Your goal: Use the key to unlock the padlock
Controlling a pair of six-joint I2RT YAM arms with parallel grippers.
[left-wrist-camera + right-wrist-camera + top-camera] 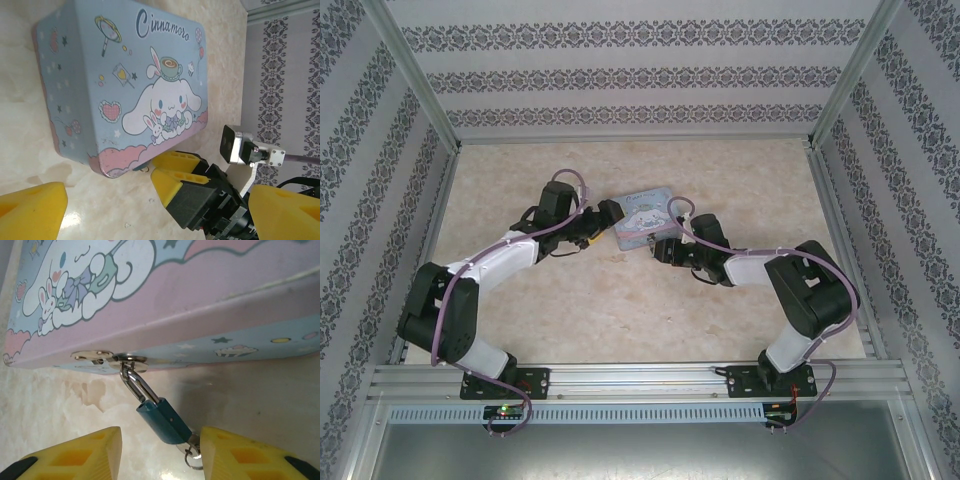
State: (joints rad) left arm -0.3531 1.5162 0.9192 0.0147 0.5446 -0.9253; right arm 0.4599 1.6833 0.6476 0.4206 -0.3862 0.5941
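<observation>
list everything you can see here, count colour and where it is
tin: one, pale blue with pink clouds and a cartoon print, flat at mid-table
padlock: one, dark teal body with a silver shackle, hooked onto the tin's side nearest the right arm
key: one, silvery, only a small ring end shows at the padlock's lower end
table: one, beige marbled, under everything
walls: three, white with dark patterned bands, around the table
left end effector: one, yellow fingers, open wide, at the tin's left edge
right end effector: one, yellow fingers, open, one finger on each side of the padlock
</observation>
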